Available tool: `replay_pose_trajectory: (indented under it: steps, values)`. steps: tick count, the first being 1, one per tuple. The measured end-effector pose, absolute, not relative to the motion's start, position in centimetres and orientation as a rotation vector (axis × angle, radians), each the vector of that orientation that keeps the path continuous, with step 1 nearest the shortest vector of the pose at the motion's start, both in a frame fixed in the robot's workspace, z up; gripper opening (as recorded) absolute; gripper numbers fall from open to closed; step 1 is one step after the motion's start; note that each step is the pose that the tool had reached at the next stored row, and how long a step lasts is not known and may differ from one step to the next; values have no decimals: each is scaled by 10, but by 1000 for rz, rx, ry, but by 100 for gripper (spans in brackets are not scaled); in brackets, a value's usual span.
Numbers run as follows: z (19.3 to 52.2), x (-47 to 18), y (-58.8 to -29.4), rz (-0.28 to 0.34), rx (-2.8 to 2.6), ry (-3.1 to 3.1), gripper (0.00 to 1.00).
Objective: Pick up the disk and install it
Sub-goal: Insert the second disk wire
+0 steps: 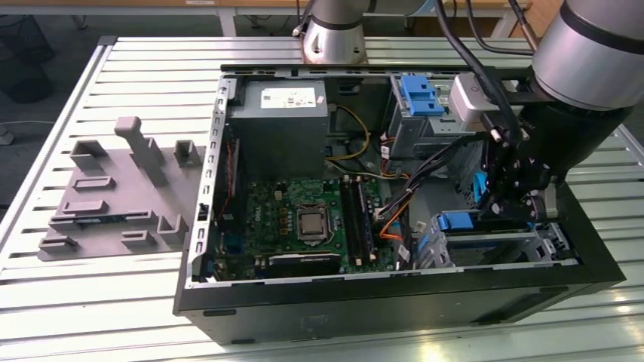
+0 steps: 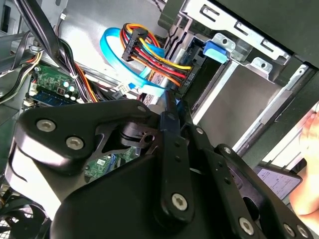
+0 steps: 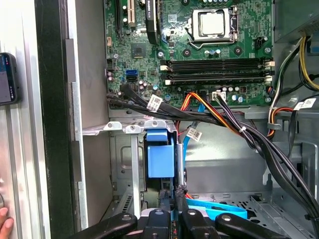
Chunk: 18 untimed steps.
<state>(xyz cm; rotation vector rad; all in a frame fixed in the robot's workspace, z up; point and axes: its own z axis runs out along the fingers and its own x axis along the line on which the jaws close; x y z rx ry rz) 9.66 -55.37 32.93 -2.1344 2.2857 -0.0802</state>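
Observation:
My gripper hangs inside the open computer case, over the drive cage at the exterior view's right front corner. Its fingers are shut with no disk between them. A looped blue cable shows beside the fingertips. A blue plastic tab sits on the cage just ahead of the gripper. In the second wrist view the gripper points toward the cage opening, with the blue tab at the cage's edge.
Bundled cables cross close by the cage. The motherboard, a grey power supply box and an upright blue bracket fill the case. A grey fixture lies on the slatted table. A person's hand is outside the case wall.

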Motion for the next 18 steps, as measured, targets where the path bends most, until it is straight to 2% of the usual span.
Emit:
replay_pose_trajectory:
  steps: [4, 5, 12, 13, 18]
  values:
    - [329, 97, -554, -80, -2134, 2285, 17]
    - [329, 97, -554, -80, -2134, 2286, 23]
    - [329, 97, -554, -80, -2134, 2286, 24]
    - [329, 97, -554, -80, -2134, 2286, 31]
    - [331, 97, -554, -80, -2134, 2286, 31]
